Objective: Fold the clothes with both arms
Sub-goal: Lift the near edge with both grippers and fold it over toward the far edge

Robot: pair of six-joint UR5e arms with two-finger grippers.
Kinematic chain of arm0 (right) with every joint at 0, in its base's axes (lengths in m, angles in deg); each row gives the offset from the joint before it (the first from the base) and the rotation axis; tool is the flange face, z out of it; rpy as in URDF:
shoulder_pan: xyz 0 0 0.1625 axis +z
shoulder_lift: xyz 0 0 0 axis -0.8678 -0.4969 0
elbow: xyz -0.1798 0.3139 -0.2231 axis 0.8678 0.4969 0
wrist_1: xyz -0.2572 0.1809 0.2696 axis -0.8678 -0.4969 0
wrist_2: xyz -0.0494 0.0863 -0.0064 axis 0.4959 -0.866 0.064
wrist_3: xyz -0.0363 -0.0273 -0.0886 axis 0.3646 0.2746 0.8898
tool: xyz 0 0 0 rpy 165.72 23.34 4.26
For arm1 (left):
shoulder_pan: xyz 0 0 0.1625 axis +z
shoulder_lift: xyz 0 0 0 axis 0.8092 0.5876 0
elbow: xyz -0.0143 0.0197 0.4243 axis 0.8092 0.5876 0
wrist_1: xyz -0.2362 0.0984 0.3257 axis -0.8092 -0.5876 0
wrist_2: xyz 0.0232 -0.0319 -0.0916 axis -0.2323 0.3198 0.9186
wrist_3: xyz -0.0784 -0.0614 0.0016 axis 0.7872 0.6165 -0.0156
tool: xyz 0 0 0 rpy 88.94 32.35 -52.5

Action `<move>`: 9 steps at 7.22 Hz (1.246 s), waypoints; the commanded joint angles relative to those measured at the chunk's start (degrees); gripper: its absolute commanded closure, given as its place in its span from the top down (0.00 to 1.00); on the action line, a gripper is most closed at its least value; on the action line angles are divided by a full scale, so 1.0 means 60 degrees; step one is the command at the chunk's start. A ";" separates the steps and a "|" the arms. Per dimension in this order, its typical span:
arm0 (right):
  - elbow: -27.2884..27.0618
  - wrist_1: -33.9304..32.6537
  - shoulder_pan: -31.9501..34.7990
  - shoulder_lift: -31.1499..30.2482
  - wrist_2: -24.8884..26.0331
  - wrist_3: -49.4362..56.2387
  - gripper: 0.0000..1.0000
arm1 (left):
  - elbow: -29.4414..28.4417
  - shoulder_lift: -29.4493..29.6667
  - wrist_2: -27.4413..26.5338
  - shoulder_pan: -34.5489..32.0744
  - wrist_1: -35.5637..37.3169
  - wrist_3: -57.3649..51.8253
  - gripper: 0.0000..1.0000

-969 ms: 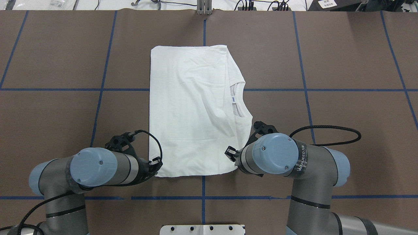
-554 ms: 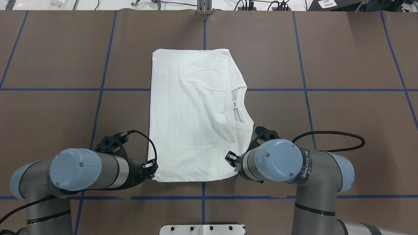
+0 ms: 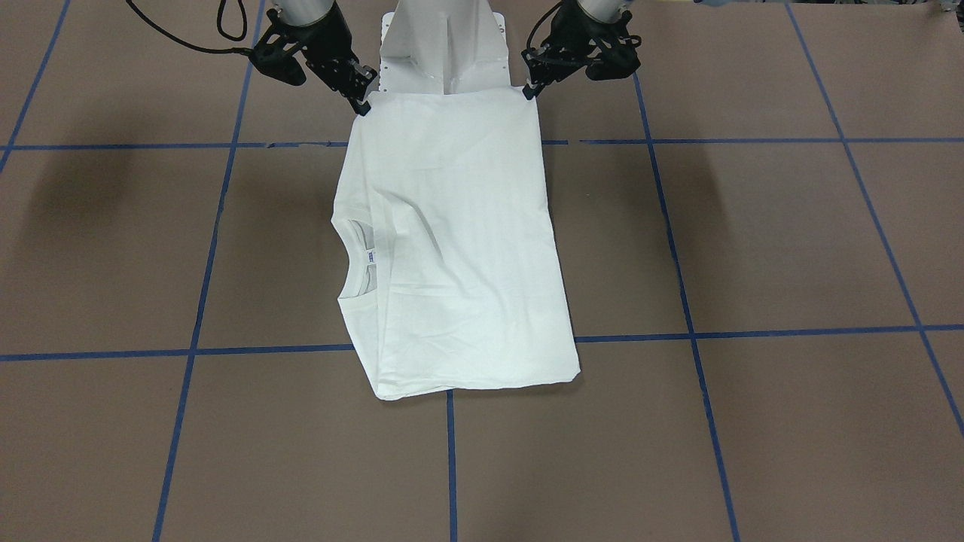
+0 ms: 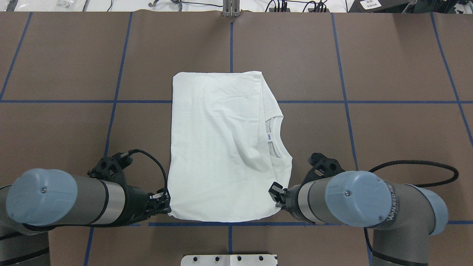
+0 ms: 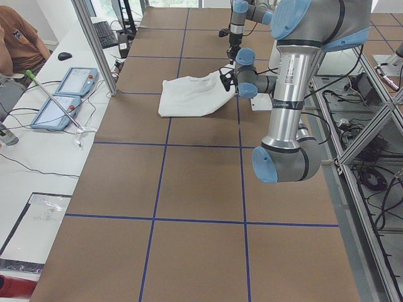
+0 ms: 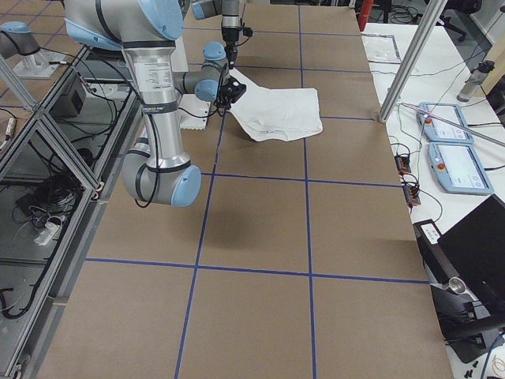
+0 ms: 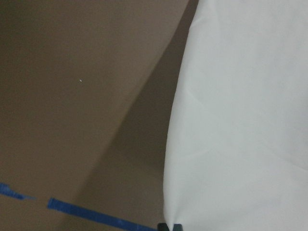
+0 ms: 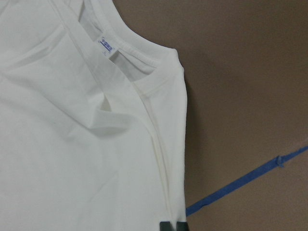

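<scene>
Brown table (image 4: 55,66), gridded with blue tape lines (image 4: 314,101). The white long-sleeved cotton T-shirt (image 4: 218,147) lies at the table's middle, reaching toward the robot-side edge. It is already folded into 1 long panel with the sleeves out of sight. The collar and its small white-blue neck label (image 4: 270,137) show at the panel's right side. You see the left gripper (image 4: 166,210) closed to a pinch on the near left corner, and the right gripper (image 4: 277,202) pinched likewise on the near right corner. Both side views show this near hem raised off the table. Judged stage: lengthwise folds done, crosswise fold toward the far edge left. Nearby: white metal pedestal base (image 4: 229,259) at the robot-side edge, and 1 black cable (image 4: 406,162) looping beside the right wrist, the likeliest snag.
</scene>
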 commanded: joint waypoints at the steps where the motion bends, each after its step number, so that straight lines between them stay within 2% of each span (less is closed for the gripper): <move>1: 0.1138 0.0014 0.1496 0.1132 -0.0091 0.0331 0.00 | -0.1118 0.1352 0.0047 -0.1315 0.0267 -0.1191 0.00; 2: 0.2337 0.0072 0.2230 0.1894 -0.0106 0.1262 0.00 | -0.2519 0.2305 0.0077 -0.2209 0.0239 -0.1824 0.00; 3: 0.3596 0.0101 0.2963 0.2569 -0.0469 0.1663 0.00 | -0.3781 0.3025 0.0077 -0.3001 0.0137 -0.2628 0.00; 4: 0.4885 0.0116 0.3579 0.3504 -0.1067 0.2116 0.00 | -0.4750 0.3336 0.0077 -0.3516 -0.0154 -0.3434 0.00; 5: 0.6319 0.0595 0.4020 0.4325 -0.1493 0.2382 0.00 | -0.5877 0.3746 0.0077 -0.3855 -0.0940 -0.3558 0.00; 6: 0.8103 0.1760 0.4387 0.5059 -0.1759 0.2457 0.00 | -0.7150 0.4156 0.0077 -0.4177 -0.1803 -0.3704 0.00; 7: 0.9484 0.2468 0.4710 0.5718 -0.1979 0.2588 0.00 | -0.7713 0.4276 0.0063 -0.4398 -0.2233 -0.3981 0.00; 8: 1.0338 0.2620 0.4902 0.6233 -0.2140 0.2981 0.00 | -0.7980 0.4306 0.0063 -0.4458 -0.2324 -0.4100 0.00; 9: 1.0623 0.2650 0.4933 0.6325 -0.2157 0.3261 0.00 | -0.8331 0.4292 0.0048 -0.4575 -0.2673 -0.4246 0.00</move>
